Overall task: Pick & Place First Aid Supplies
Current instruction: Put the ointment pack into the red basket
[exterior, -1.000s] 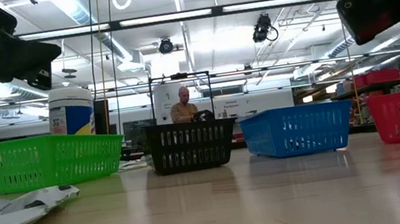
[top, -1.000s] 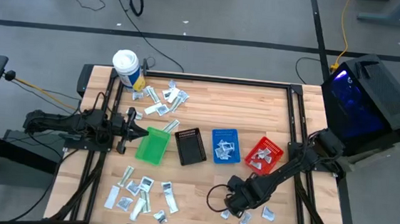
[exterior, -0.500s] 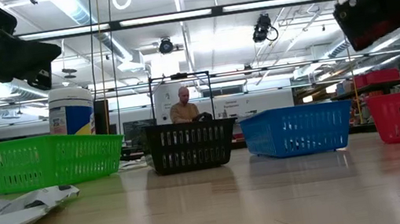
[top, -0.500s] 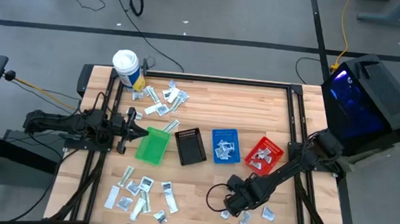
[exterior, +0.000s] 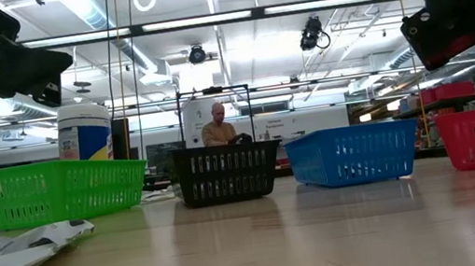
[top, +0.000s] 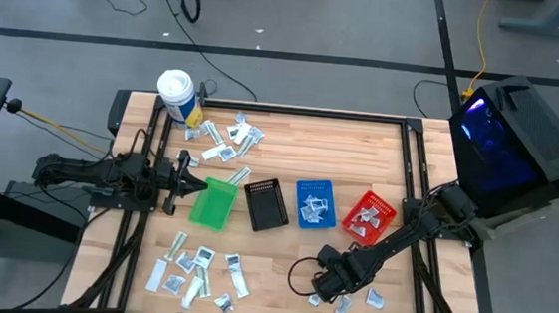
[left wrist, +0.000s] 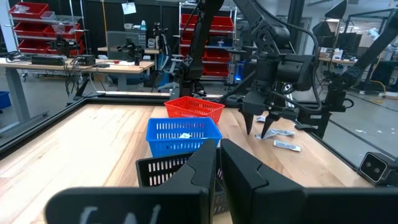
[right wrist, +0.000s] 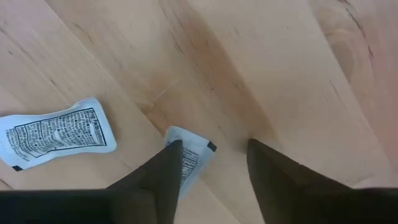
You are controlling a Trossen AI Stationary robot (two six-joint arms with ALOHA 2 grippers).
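Print on the small white sachets (right wrist: pixel 59 132) is too tiny to read. Right pincer (right wrist: pixel 214 168), fingers apart, straddles one sachet (right wrist: pixel 189 157) on the wooden tabletop (right wrist: pixel 261 68). Red mesh bin (top: pixel 369 216) and blue one (top: pixel 315 202) hold packets; left pincer (top: pixel 184 178), closed, waits beside the green bin (top: pixel 213 204).

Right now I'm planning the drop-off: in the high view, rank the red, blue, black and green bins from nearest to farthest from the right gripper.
From the right gripper, at the table's front:
1. Red bin, right of centre.
2. Blue bin, centre.
3. Black bin, left of the blue bin.
4. Green bin, far left.
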